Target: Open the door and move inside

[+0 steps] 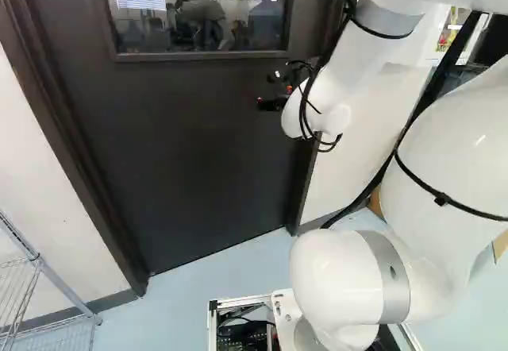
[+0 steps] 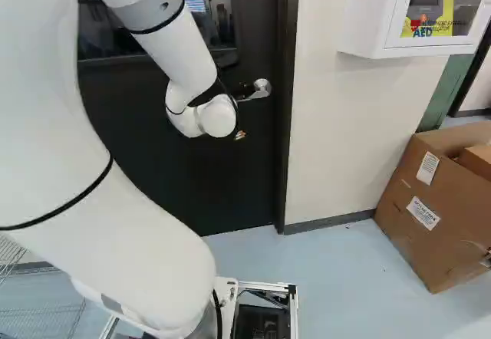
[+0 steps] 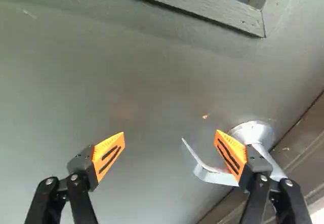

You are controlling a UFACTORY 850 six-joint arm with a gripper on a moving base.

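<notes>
The pincer [image 3: 170,132] stands spread before the door [image 3: 121,92], nothing clamped in it, with one finger overlapping the lever handle [image 3: 215,176]; whether they touch, I cannot tell. The door looks closed within its frame [image 1: 67,144], so the step in hand seems to be reaching the handle. Next, the pincer probably needs to shift sideways to straddle the lever before closing and turning it.

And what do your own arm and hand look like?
The arm is glossy white, with rounded joints and grey bands. Black straps circle it, and black cables run alongside. The hand is black, with two jointed fingers fastened by silvery screws. Their wedge-shaped orange pads have dark slots and finely ridged edges.
</notes>
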